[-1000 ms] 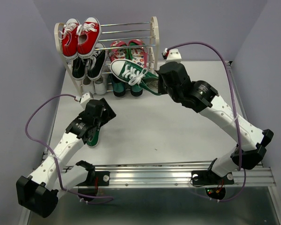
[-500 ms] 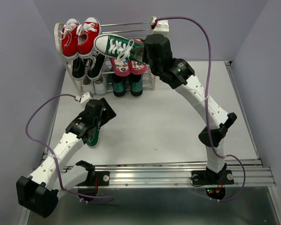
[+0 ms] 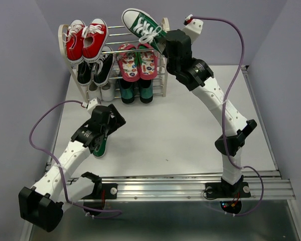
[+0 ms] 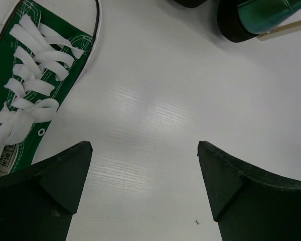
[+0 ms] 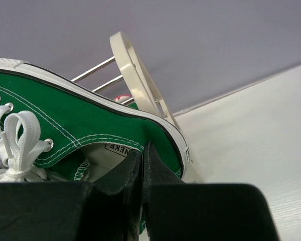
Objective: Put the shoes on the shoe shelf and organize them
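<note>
Lilac walls surround white table with shelf.

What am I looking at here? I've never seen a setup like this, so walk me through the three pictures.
Two robot arms are bolted at the near edge of a white table. The wide picture looks down from above and behind them. The other two come from small cameras, one on each wrist. The right arm's fingers are shut on the heel of a green sneaker, held up by the top right of the shoe rack. The left arm's fingers are open above the table, beside the matching sneaker. On the rack sit red sneakers, black sneakers, flip-flops and dark green boots.
</note>
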